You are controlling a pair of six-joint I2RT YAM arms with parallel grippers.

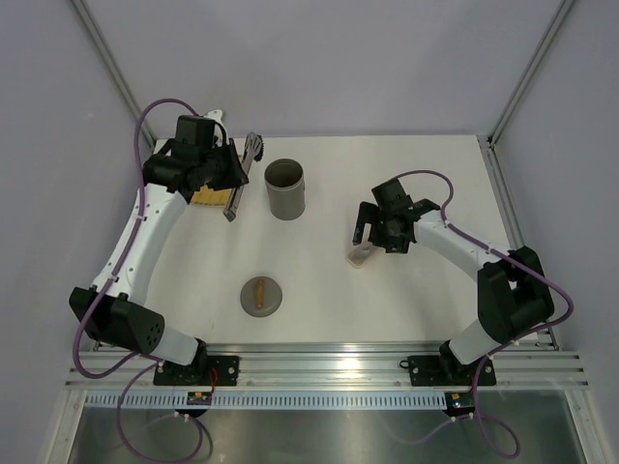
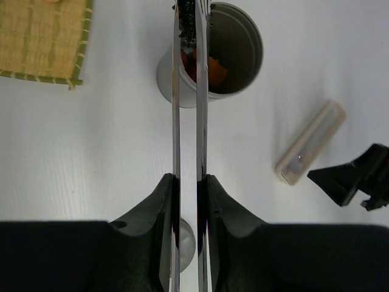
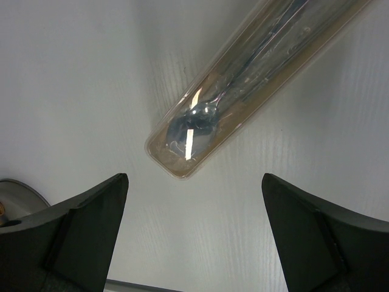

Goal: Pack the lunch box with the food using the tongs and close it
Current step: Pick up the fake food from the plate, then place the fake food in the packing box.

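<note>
The grey lunch box [image 1: 285, 187] stands upright and uncovered at the back middle of the table. Inside the lunch box [image 2: 243, 42], the left wrist view shows orange and red food [image 2: 214, 70]. My left gripper [image 2: 188, 177] is shut on the silver tongs [image 2: 176, 109], whose two slim arms run nearly parallel up to the lunch box's rim. From above, the left gripper [image 1: 221, 174] hovers over the mat with the tongs [image 1: 235, 201] slanting beside it. My right gripper [image 3: 194, 179] is open, nothing between its fingers, just short of the cutlery case's end.
A yellow woven mat [image 2: 42, 36] lies left of the lunch box. The round grey lid with a brown handle [image 1: 261, 295] sits near the front middle. A pale oblong cutlery case [image 3: 243, 91] with a spoon inside lies under the right gripper [image 1: 372, 237].
</note>
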